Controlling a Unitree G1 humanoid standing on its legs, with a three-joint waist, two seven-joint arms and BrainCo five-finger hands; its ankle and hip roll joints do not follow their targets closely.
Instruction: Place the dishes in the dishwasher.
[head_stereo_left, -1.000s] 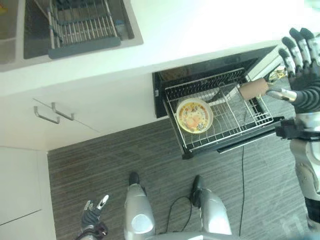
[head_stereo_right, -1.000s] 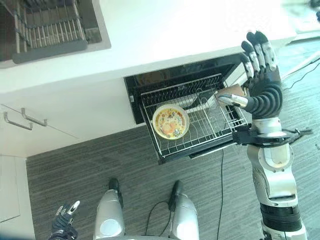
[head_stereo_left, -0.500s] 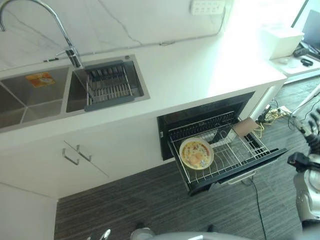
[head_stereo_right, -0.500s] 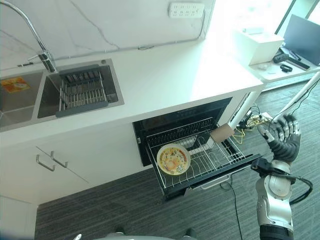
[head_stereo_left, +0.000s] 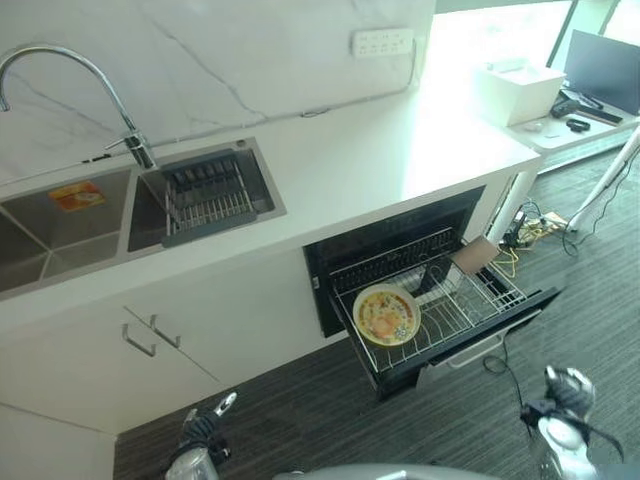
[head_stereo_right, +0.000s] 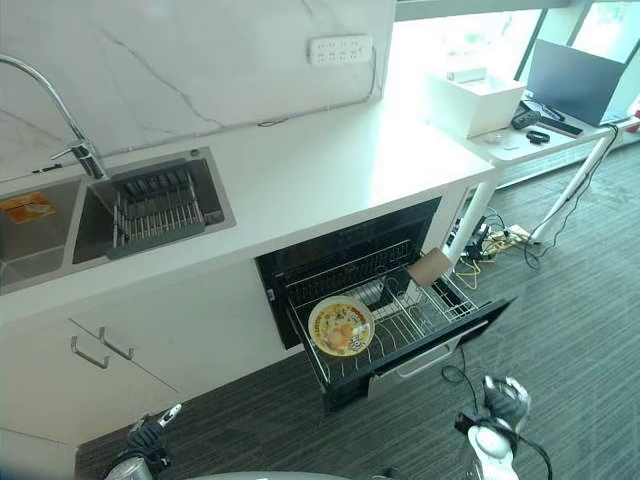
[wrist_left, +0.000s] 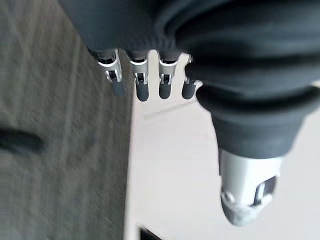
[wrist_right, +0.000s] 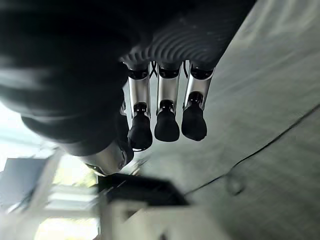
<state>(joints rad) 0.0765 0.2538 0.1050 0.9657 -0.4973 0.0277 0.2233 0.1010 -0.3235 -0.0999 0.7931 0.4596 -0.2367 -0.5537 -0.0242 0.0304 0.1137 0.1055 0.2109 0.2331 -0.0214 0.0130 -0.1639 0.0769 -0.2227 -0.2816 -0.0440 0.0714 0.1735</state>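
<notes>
Both hands hang low over the floor, left fingers open and right fingers curled shut, holding nothing: left hand (head_stereo_left: 205, 428) at bottom left, right hand (head_stereo_right: 503, 398) at bottom right. Plate (head_stereo_left: 386, 314) lies in the pulled-out dishwasher rack (head_stereo_left: 480, 300), centre-right of frame, at the rack's left end. Brown cup (head_stereo_left: 473, 255) sits at the rack's far right corner. Sink (head_stereo_left: 60, 235) is at upper left.

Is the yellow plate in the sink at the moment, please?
No, the plate lies in the pulled-out dishwasher rack below the counter, well away from the sink.
</notes>
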